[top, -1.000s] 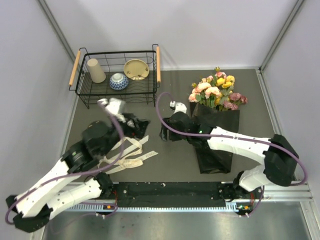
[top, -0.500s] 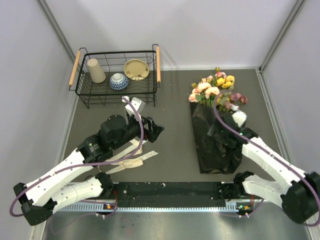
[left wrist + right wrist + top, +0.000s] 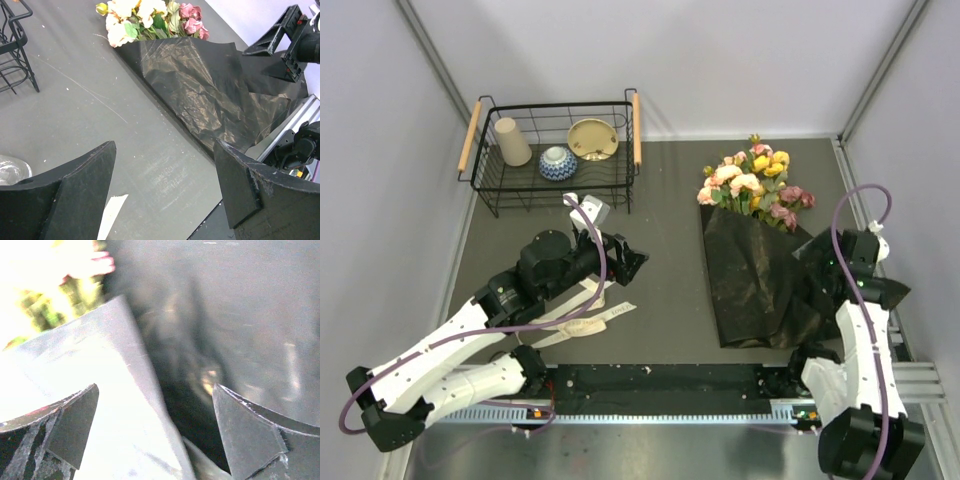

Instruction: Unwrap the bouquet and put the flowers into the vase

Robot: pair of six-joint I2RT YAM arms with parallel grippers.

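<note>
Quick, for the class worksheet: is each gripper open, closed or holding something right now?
Left gripper: open, holding nothing.
Right gripper: open, holding nothing.

A black wire basket [image 3: 555, 101] sits at the far left of the dark grey table [image 3: 670, 200], with a wooden handle [image 3: 636, 128] on each short side. Three things lie inside it: a beige paper cup [image 3: 510, 141] at the left (whether it stands or lies on its side is hard to tell), a blue-patterned white bowl [image 3: 557, 162] nearer the middle, and a round tan dish [image 3: 592, 138] to its far right. Pale walls [image 3: 720, 60] close in the table, and a metal rail [image 3: 660, 412] runs along the near edge.
</note>
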